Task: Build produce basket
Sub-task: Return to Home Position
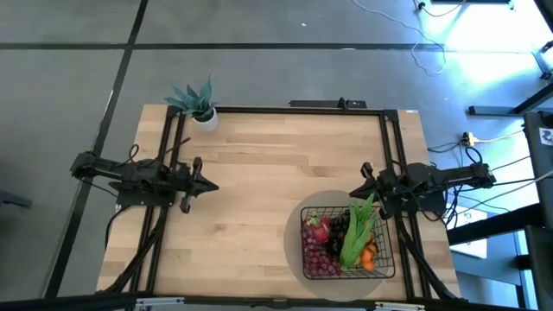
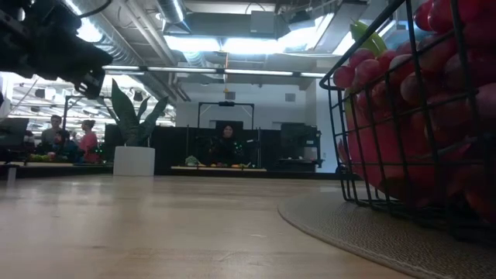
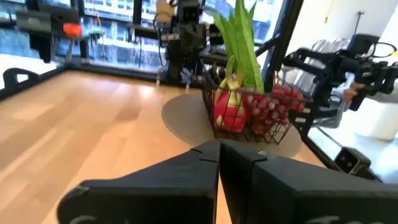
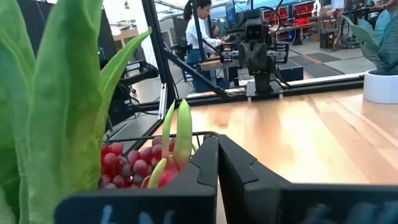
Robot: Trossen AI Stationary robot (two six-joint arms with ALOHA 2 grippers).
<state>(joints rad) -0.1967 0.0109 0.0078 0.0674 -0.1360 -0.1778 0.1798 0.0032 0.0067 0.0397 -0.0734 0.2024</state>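
Note:
The black wire basket stands on a round grey mat at the table's near right. In it lie the produce: a pink dragon fruit, red grapes, dark grapes, a long green leafy stalk and orange tangerines. My left gripper is shut at the table's left side, level, pointing right. My right gripper is shut at the right side, pointing left, just beyond the basket's far edge. In the left wrist view the basket shows ahead, the stalk sticking up.
A blue-green spiky plant in a white pot stands at the far left corner. The bare wooden top stretches between the two arms. People stand in the room beyond the table.

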